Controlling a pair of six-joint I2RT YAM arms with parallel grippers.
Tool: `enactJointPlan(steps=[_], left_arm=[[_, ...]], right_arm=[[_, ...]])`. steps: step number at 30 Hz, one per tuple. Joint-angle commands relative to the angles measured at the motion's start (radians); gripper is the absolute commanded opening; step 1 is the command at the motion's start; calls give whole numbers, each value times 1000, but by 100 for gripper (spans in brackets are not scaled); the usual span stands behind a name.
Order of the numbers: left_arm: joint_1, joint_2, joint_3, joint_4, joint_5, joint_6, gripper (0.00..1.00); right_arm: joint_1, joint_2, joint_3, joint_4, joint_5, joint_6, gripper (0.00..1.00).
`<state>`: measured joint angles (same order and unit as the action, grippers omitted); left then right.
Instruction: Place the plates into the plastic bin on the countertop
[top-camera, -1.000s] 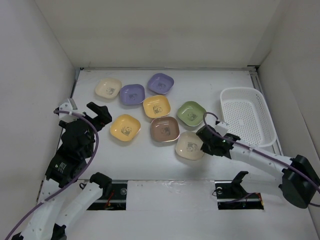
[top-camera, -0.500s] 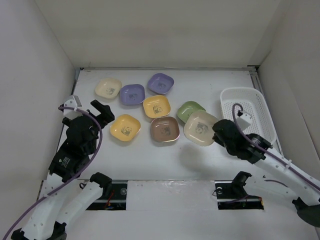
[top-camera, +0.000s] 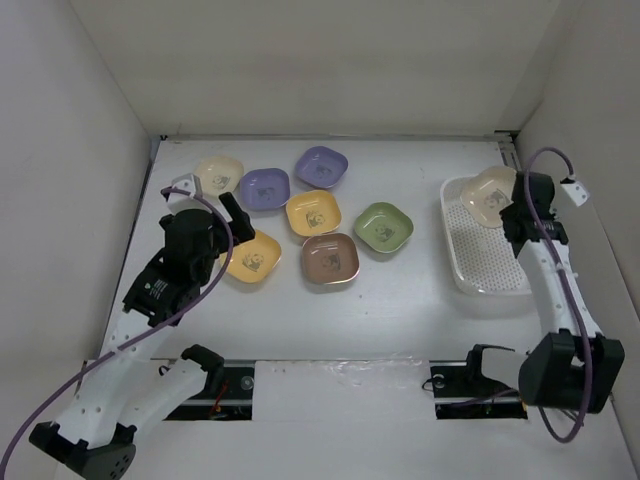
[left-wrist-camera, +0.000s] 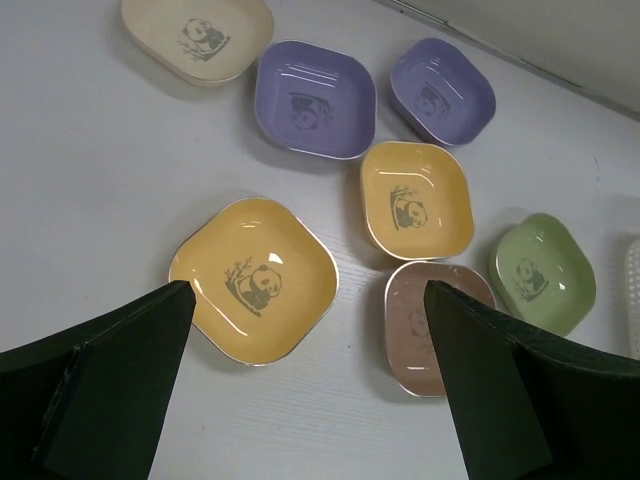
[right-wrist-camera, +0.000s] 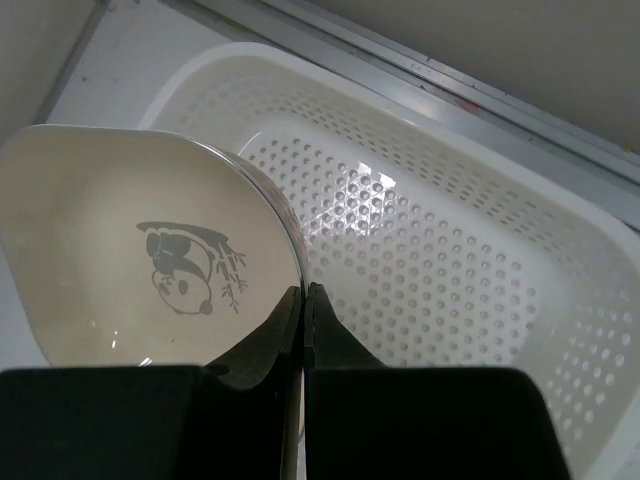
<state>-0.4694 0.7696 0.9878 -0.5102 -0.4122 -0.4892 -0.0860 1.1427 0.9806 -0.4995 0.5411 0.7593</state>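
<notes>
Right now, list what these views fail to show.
Top view: whether the beige plate touches the plastic bin; height unreadable.
Left wrist view: most of the bin, cut by the right edge; brown plate edge, behind the left gripper.
Right wrist view: bin floor beneath the beige plate, which covers it.

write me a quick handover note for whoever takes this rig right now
Left pincer: open, empty, above the near yellow plate.
Right pincer: shut on the beige plate rim, over the bin far end.
Done: no plate lies in the bin yet.
Left: drop beige in, then clear the table: near yellow, far yellow, cream, left purple, right purple, green, brown.
</notes>
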Motion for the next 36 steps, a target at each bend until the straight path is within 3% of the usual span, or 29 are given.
enactJointPlan(steps=[1,5,9,19,22,23,26,28,30,36], left_arm=[[2,0,22,56,50,29,99],[2,40,43,56,84,29,99],[2,51,54,33,95,-40,99],[2,51,-81,53,104,-242,99],[2,60,-90,39,49,-288,99],[2,60,-90,29,35,-298,99],[2,71,-112,7,-20,-346,99],[2,71,-123,-22,-54,-379,99],[2,80,-133,-57,-77,-448,99],[2,129,-239,-79,-149,-610,99]], right_arm=[[-76,99,77,211,-225,-178,0],[-106,313,115,193,-204,-170,0],[-124,351,63,289,-254,-135,0],[-167,433,72,289,-270,-112,0],[-167,433,81,289,-270,-101,43],[-167,442,81,280,-270,-101,62],[-155,411,81,280,-279,-101,69],[-106,346,81,280,-267,-101,80],[-63,258,104,266,-250,-116,100],[221,92,158,268,-266,-241,100]])
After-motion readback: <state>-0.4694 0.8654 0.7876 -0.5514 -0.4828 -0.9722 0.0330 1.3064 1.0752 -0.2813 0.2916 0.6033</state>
